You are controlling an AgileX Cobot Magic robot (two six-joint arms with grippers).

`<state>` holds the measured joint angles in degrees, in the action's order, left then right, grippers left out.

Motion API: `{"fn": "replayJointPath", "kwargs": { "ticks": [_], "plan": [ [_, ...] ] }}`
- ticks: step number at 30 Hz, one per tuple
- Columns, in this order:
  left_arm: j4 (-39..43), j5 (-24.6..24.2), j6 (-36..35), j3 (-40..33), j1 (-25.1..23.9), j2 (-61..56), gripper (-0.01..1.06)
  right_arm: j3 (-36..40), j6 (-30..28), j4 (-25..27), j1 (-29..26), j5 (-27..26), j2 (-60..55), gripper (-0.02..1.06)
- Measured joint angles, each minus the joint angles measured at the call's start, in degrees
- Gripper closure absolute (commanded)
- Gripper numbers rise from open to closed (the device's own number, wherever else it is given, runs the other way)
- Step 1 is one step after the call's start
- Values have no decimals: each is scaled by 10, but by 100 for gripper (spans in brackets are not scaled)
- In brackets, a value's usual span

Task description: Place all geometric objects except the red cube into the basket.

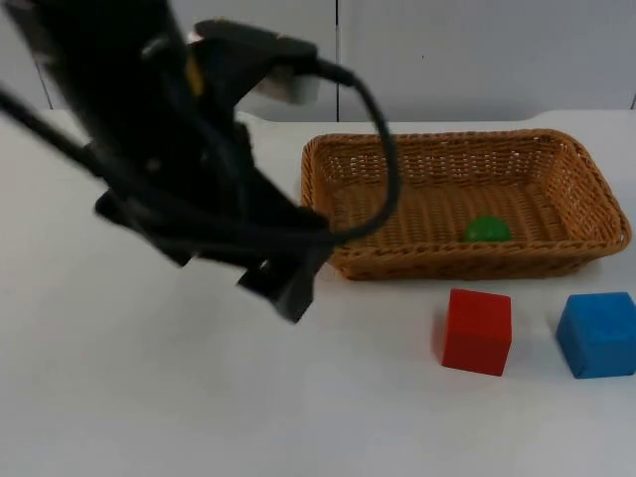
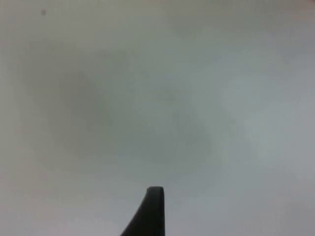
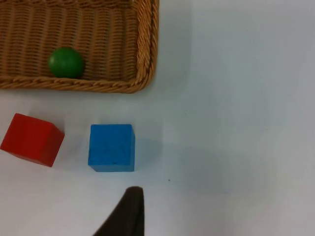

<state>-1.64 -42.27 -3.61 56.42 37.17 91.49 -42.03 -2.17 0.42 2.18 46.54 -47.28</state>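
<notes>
two cubes are sitting on the white table point(image 1: 149, 397) just in front of the one wicker basket point(image 1: 581, 174): one red cube point(image 1: 477, 331) and one blue cube point(image 1: 598, 335), side by side and apart. one green ball point(image 1: 487, 230) is lying inside the basket near its front wall. left gripper point(image 1: 283, 288) is hanging over bare table just left of the basket; whether its fingers are parted i cannot tell. right gripper's fingertip point(image 3: 125, 214) is hovering high above the table, its spread also unclear.
</notes>
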Motion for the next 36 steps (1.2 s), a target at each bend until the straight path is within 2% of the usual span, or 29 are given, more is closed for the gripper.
{"fn": "replayJointPath", "kwargs": {
  "ticks": [7, 12, 15, 17, 18, 22, 23, 28, 33, 36],
  "plan": [
    [8, 11, -30, -69, 0, -66, 16, 0, 0, 0, 0, 0, 0, -1],
    [64, -3, -90, -92, -6, -109, 16, 0, 0, 0, 0, 0, 0, -1],
    [88, -6, -118, -113, -41, -153, 16, 1, 0, 3, 0, 0, 0, -1],
    [93, -18, -124, -126, -81, -183, 16, 10, 0, 8, 0, -4, 0, -1],
    [93, -18, -124, -126, -81, -183, 16, 10, 0, 8, 0, -4, 0, -1],
    [94, -54, -125, -141, -166, -246, 16, 19, 0, 12, 0, -4, 0, -1],
    [94, -54, -125, -141, -166, -246, 16, 19, 0, 12, 0, -4, 0, -1],
    [91, -66, -116, -167, -255, -335, 16, 20, 0, 14, 0, -8, 0, -1],
    [63, -70, -82, -193, -289, -402, 16, 20, 0, 15, 0, -9, 0, -1],
    [60, -73, -75, -212, -289, -443, 16, 20, 0, 15, 0, -9, 0, -1]
  ]
}}
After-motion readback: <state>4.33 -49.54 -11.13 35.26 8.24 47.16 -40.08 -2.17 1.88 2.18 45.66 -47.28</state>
